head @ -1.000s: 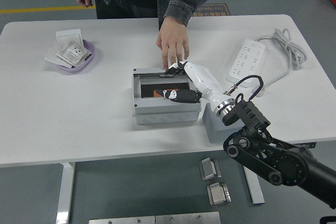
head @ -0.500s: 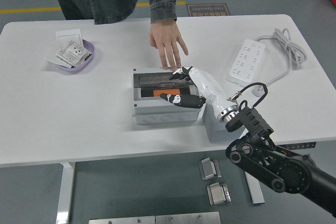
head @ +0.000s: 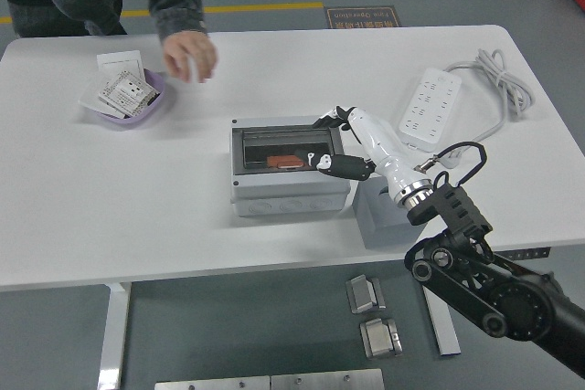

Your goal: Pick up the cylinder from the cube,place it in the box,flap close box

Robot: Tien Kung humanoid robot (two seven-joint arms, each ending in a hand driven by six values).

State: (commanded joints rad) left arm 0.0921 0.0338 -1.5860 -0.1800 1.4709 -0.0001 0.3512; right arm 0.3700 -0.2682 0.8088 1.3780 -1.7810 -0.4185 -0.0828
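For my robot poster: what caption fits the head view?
Robot's right hand rests on the grey box while a person's hand reaches toward the purple bowl.

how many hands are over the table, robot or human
2: the robot hand at the box's right end, and a person's hand at the far left near the purple bowl. The left robot hand is out of view.

Power strip [head: 430,107], purple dish [head: 137,109], perhaps packets [head: 119,89].

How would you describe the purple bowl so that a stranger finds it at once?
Start at the white table and go to its far left corner. There sits a shallow purple bowl holding white packets, the only coloured dish, left of the grey box.
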